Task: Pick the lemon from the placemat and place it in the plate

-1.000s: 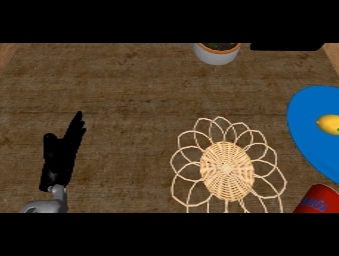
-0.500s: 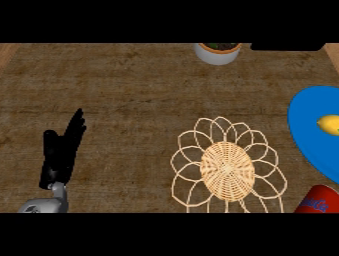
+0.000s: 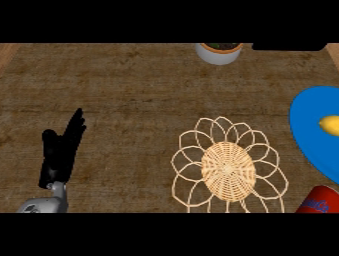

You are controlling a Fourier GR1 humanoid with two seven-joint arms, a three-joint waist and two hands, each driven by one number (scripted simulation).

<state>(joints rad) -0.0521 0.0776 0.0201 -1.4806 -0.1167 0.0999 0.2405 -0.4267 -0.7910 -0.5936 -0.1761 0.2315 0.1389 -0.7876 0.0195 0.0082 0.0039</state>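
A yellow lemon (image 3: 336,124) with a green leaf lies on the blue plate (image 3: 312,145) at the right edge of the head view. The woven, flower-shaped placemat (image 3: 227,167) sits at lower centre with nothing on it. My left hand (image 3: 60,152) rests at the lower left, fingers straight and pointing up, holding nothing. It is far from both the placemat and the plate. My right hand does not show in this view.
A white pot with a plant (image 3: 218,51) stands at the back centre. A red object (image 3: 322,201) pokes in at the lower right corner, just below the plate. Wooden borders run along the left and right edges of the brown counter.
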